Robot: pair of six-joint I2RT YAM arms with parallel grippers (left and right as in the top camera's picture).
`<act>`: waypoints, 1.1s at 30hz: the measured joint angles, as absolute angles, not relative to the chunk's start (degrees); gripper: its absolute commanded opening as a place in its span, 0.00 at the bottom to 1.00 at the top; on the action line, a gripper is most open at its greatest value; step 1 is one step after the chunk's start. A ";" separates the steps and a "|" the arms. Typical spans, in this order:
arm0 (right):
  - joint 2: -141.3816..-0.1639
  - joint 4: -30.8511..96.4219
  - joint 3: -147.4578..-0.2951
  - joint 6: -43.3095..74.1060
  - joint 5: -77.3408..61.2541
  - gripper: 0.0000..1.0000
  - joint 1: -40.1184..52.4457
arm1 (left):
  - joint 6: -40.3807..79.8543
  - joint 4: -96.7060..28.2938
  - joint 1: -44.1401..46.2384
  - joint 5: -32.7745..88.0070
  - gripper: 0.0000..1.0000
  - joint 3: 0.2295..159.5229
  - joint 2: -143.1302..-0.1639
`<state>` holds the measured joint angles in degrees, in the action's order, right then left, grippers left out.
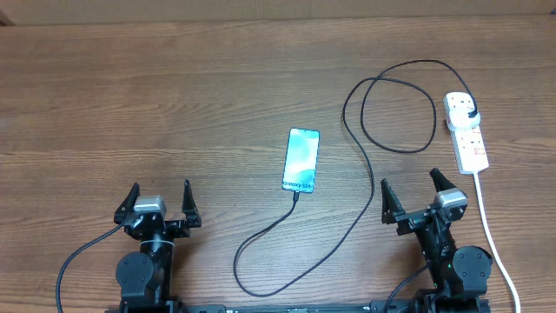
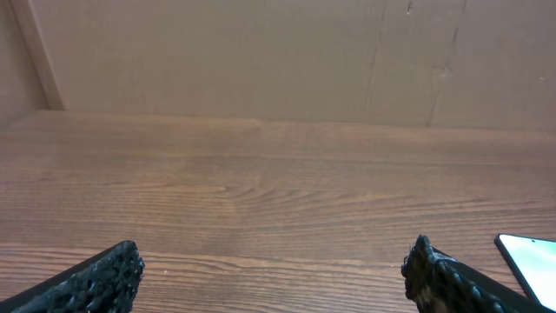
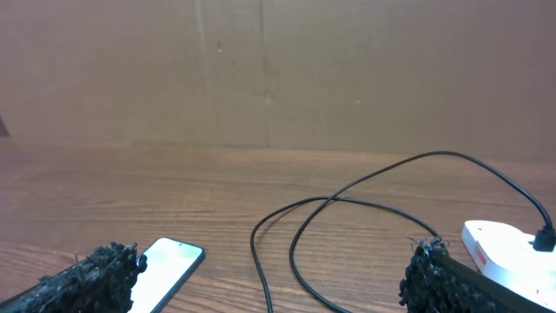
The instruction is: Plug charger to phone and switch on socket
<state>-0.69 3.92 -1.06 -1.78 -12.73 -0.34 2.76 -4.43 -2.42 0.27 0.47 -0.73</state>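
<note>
The phone (image 1: 301, 160) lies flat mid-table, its blue-teal screen lit. The charger's thin black cable (image 1: 360, 156) has its connector tip at the phone's near edge (image 1: 296, 195), loops toward me, then runs right and back to its black plug (image 1: 469, 113), which sits in the white socket strip (image 1: 470, 143). My left gripper (image 1: 159, 202) is open and empty, front left of the phone; in its wrist view (image 2: 274, 274) the phone's corner (image 2: 530, 256) shows at the right. My right gripper (image 1: 410, 193) is open and empty, between the cable and the strip; its wrist view (image 3: 269, 269) shows the phone (image 3: 165, 265), the cable (image 3: 295, 235) and the socket (image 3: 504, 243).
The strip's thick white cord (image 1: 491, 235) runs toward me past the right arm's right side. A brown cardboard wall (image 3: 261, 69) stands along the table's far edge. The tabletop is bare wood (image 1: 130, 104) to the left of the phone.
</note>
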 measured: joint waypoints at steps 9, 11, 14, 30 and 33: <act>-0.69 3.97 -1.06 -5.37 -14.70 1.00 -0.34 | 2.79 -4.43 -2.42 0.27 1.00 0.47 -0.73; -0.69 3.95 -1.06 -6.07 -15.03 1.00 -0.34 | 2.76 -4.43 -2.42 0.27 1.00 0.47 -0.73; -0.69 3.95 -1.06 -6.66 -15.27 1.00 -0.34 | 2.79 -4.43 -2.42 0.27 1.00 0.47 -0.73; -0.69 3.95 -1.06 -7.33 -15.00 1.00 -0.34 | 2.79 -4.43 -2.42 0.27 1.00 0.47 -0.73; -0.69 3.92 -1.06 -7.35 -15.03 1.00 -0.34 | 2.79 -4.43 -2.42 0.27 1.00 0.47 -0.73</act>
<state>-0.69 3.92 -1.06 -7.35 -15.03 -0.34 2.79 -4.43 -2.42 0.27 0.47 -0.73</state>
